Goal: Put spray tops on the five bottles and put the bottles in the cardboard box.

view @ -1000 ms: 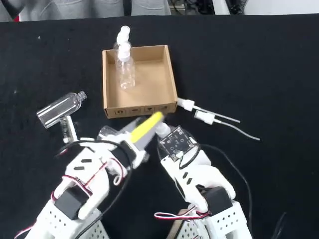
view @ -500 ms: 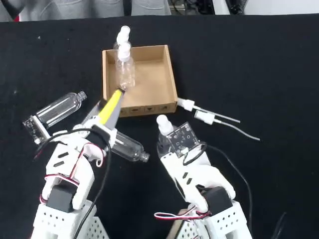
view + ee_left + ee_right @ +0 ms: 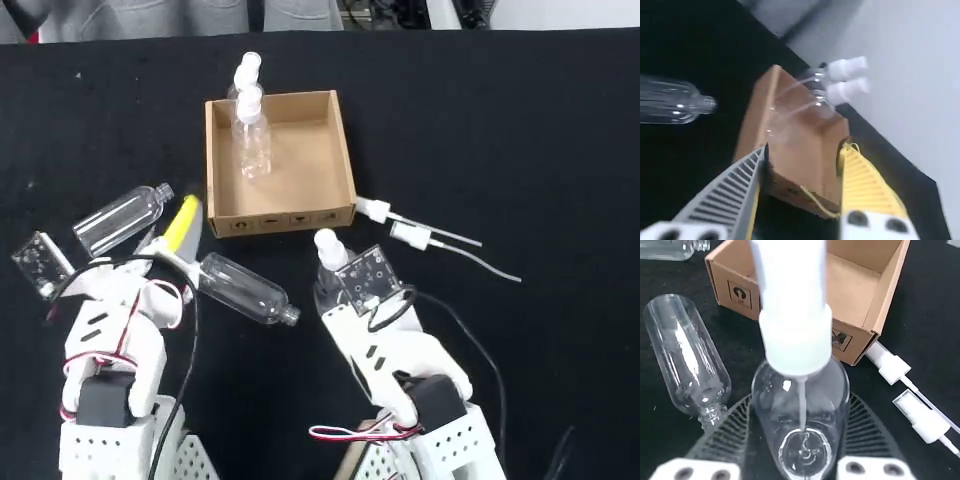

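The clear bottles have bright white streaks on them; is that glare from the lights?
Likely yes: in the right wrist view, white highlights streak the lying bottle and the held bottle; in the high view, the other uncapped bottle glints against the black table; in the left wrist view, reflections streak the capped bottles.

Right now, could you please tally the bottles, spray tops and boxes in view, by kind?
Capped bottles: 3
Uncapped bottles: 2
Loose spray tops: 2
Cardboard box: 1
Total: 8
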You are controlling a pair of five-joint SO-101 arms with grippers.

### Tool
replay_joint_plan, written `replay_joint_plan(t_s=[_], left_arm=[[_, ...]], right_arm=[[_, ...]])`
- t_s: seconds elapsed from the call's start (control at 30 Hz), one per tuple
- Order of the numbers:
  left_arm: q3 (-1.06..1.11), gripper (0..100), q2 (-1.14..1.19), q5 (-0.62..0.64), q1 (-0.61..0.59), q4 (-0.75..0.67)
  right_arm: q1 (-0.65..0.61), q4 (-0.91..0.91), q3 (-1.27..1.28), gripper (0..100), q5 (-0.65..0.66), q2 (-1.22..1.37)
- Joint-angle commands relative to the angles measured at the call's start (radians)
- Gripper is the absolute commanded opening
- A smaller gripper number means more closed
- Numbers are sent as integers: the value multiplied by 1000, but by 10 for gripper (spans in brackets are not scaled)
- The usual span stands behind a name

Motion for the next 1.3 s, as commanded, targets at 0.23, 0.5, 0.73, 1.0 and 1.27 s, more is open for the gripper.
replay_joint_plan(t_s=[0.23,0.5,0.73,1.0,1.27], left_arm=[[-42,212,-9,-35,-127,149],[25,212,-9,-199,-148,210],[119,212,-9,-203,-148,169],[199,212,-9,-196,-157,41],[208,212,-9,-196,-157,34]], right_arm=[[5,-37,-24,123,-11,-104],[-87,-83,-27,125,-11,-113],[-86,-192,-65,125,-11,-108],[-91,-187,-174,121,-8,-102],[-91,-189,-274,121,-5,-47]])
